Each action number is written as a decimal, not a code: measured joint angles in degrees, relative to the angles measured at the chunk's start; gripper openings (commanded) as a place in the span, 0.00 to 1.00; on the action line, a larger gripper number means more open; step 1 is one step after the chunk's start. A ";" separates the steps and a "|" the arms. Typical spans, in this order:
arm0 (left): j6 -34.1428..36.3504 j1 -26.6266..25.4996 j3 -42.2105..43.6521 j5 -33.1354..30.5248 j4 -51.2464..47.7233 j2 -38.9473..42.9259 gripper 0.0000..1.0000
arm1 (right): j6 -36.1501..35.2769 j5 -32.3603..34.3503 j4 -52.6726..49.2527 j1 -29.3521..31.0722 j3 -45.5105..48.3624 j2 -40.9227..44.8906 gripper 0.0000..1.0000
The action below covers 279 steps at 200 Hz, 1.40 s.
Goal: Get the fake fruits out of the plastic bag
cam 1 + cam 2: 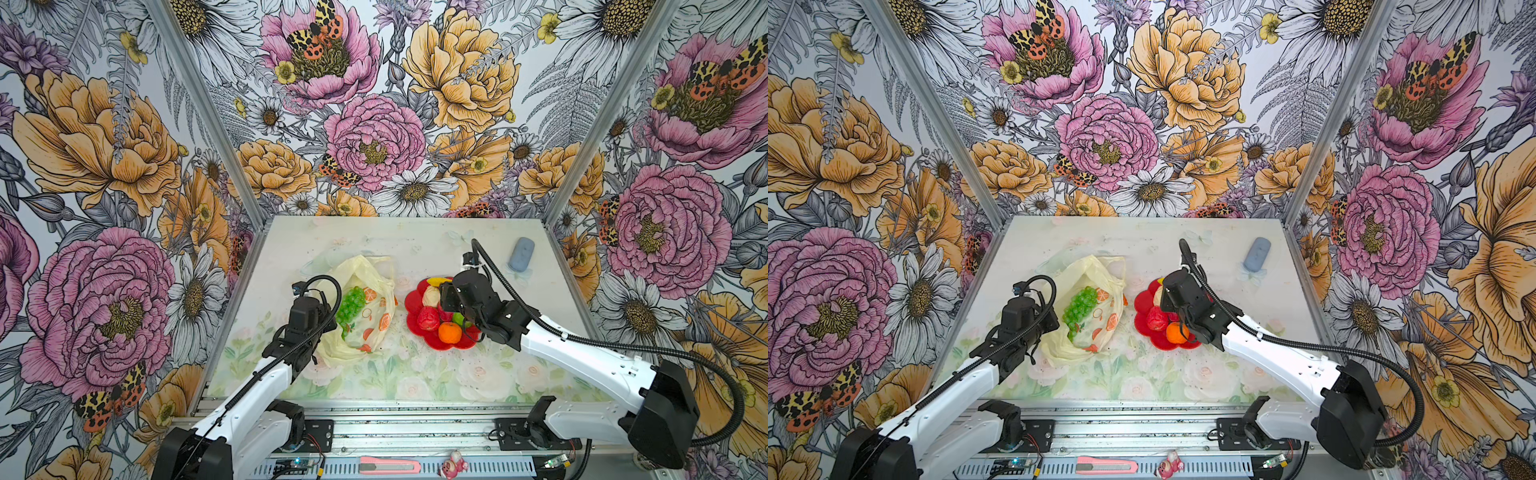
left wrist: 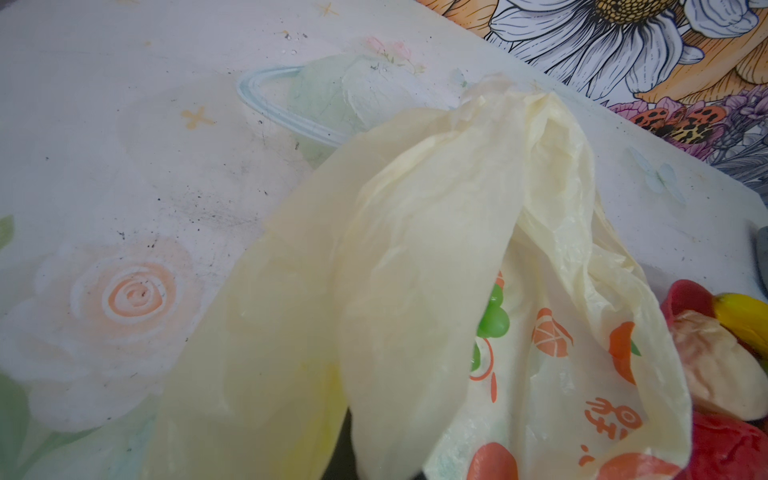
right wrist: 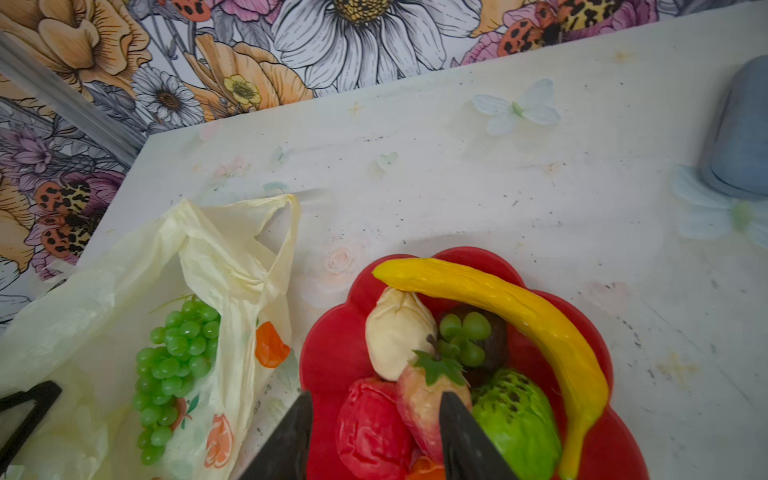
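Cream-yellow plastic bag (image 1: 357, 270) lies beside the red plate (image 3: 332, 340), with the green grape bunch (image 1: 351, 305) inside it. The left gripper (image 1: 326, 322) is closed, seemingly pinching the bag's rim. The right gripper (image 3: 376, 395) has its jaws parted well above a pink fruit (image 3: 419, 399) on the plate, holding nothing. The next move calls for reaching into the bag for the grapes.

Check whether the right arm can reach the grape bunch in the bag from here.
Probably yes: the green grape bunch lies exposed in the plastic bag's open mouth, beside the red plate where the right gripper hovers open. Nothing stands between.
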<state>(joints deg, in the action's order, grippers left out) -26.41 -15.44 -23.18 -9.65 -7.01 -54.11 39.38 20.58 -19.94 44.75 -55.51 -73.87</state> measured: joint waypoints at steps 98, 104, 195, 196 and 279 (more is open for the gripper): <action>-0.44 7.15 0.63 6.38 0.79 0.00 0.00 | -22.53 -20.61 9.79 8.07 -24.57 -33.48 0.57; -0.46 7.32 0.66 6.62 0.90 0.00 0.00 | -23.58 -21.51 9.94 8.07 -25.66 -34.91 0.57; -0.63 7.87 1.14 8.41 1.95 -0.02 0.00 | -34.67 -22.08 10.05 8.07 -38.69 -49.81 0.54; -0.63 7.87 1.14 8.44 1.95 -0.02 0.00 | -34.73 -22.05 10.08 8.07 -38.77 -49.90 0.54; -0.66 8.24 1.22 9.05 2.23 -0.02 0.00 | -37.57 -18.78 10.43 8.17 -46.27 -57.35 0.51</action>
<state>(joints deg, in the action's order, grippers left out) -27.07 -7.20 -21.96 -0.60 -4.78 -54.13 1.80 1.80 -9.52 52.93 -101.78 -131.22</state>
